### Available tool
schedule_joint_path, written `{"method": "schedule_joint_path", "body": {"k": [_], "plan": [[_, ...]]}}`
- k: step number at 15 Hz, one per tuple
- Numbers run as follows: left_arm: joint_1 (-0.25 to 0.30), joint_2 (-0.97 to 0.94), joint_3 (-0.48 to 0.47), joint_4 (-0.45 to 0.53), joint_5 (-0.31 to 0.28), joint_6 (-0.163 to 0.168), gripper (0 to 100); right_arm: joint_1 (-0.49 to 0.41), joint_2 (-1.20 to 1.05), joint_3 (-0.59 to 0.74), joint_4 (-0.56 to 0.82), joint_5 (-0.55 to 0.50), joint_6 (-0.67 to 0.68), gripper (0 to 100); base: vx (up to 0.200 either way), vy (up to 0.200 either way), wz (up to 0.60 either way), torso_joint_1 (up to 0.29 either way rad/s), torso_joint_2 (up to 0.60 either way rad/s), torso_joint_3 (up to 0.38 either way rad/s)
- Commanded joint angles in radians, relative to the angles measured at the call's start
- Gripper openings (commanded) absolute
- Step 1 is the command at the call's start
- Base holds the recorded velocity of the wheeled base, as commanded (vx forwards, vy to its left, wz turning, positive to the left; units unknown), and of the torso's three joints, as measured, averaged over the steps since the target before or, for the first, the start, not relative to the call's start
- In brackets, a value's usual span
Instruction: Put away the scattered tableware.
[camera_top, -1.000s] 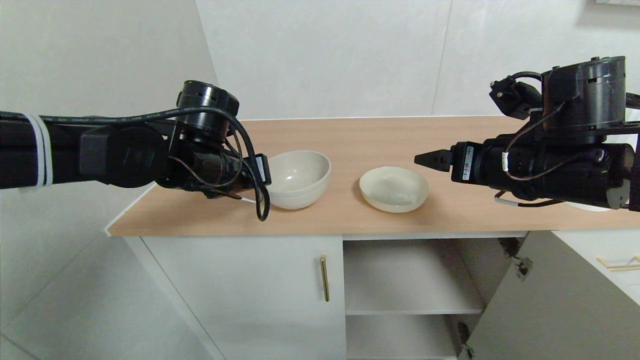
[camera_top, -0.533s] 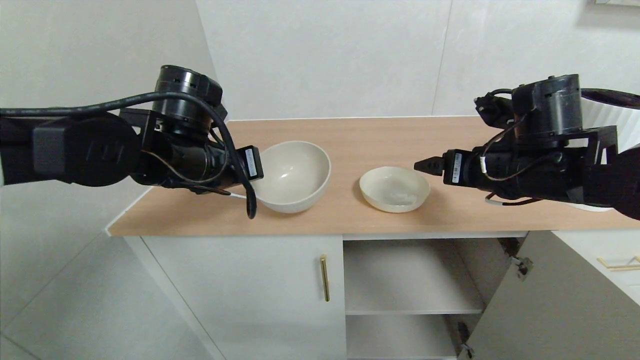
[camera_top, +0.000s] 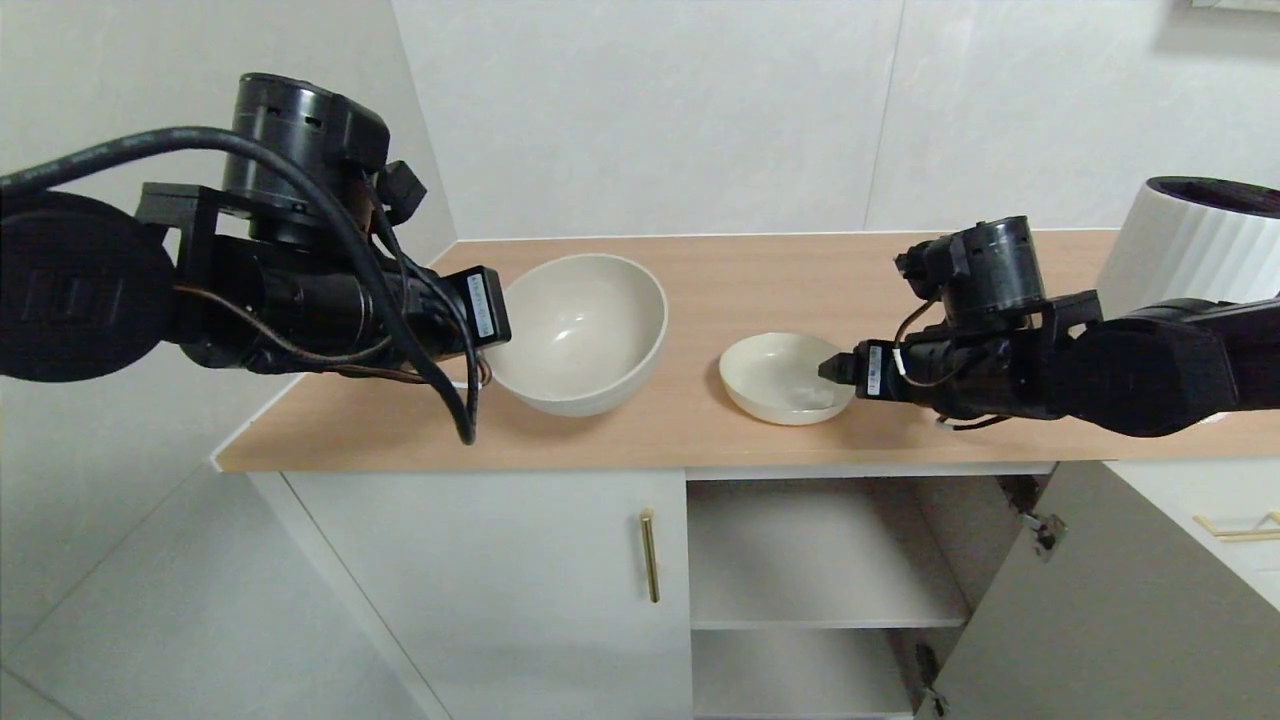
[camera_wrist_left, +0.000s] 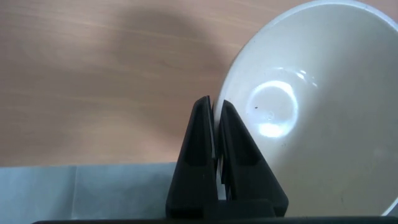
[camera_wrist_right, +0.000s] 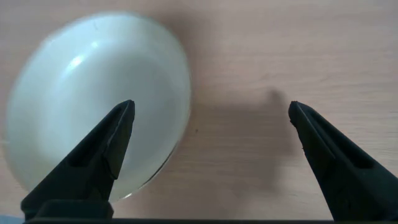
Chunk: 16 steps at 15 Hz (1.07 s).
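Pick-up judged in hand: left gripper (camera_wrist_left: 214, 104) pinches the tilted bowl (camera_top: 585, 330) at its 9 o'clock rim; right gripper (camera_wrist_right: 210, 107), fingers spread astride the dish (camera_top: 775, 378) at its 3 o'clock rim, must next close.

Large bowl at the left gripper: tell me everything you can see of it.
The large bowl is a deep, round, cream-white piece, glossy like glazed ceramic, empty, with a glint inside. It is tilted, its mouth tipped toward the head camera. The left gripper is shut on its left rim, one of its fingers inside. Whether its underside touches the wooden counter I cannot tell.
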Motion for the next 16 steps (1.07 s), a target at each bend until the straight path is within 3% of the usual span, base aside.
{"method": "schedule_joint_path", "body": {"k": [1,2,7,8,9,10,13,16], "plan": [[-0.008,-0.027,0.004,0.001,0.001,-0.001,0,0.001,0.02,-0.001,-0.002,0.003,0.001,100,0.0,0.0,0.0,0.0,0.0,0.0],[-0.008,-0.027,0.004,0.001,0.0,-0.001,0,0.003,0.02,-0.001,-0.002,0.007,0.003,0,0.0,0.0,0.0,0.0,0.0,0.0],[-0.008,-0.035,0.013,0.001,-0.003,-0.001,0,0.01,0.01,0.0,-0.002,0.009,0.016,0,0.0,0.0,0.0,0.0,0.0,0.0],[-0.008,-0.038,0.013,0.001,-0.008,-0.005,0,0.021,-0.017,0.007,0.002,0.012,0.033,0,0.0,0.0,0.0,0.0,0.0,0.0],[-0.008,-0.055,0.017,0.001,-0.015,-0.033,0,0.024,-0.044,0.014,0.006,0.015,0.039,0,0.0,0.0,0.0,0.0,0.0,0.0],[-0.008,-0.087,0.043,0.001,-0.041,-0.074,0,0.024,-0.083,0.034,0.006,0.033,0.041,0,0.0,0.0,0.0,0.0,0.0,0.0],[-0.008,-0.199,0.15,-0.001,-0.152,-0.088,0,0.052,-0.208,0.105,0.036,0.154,0.069,0,0.0,0.0,0.0,0.0,0.0,0.0],[-0.006,-0.28,0.27,-0.024,-0.161,-0.089,0,0.07,-0.314,0.175,0.136,0.204,0.081,0,0.0,0.0,0.0,0.0,0.0,0.0]]}}
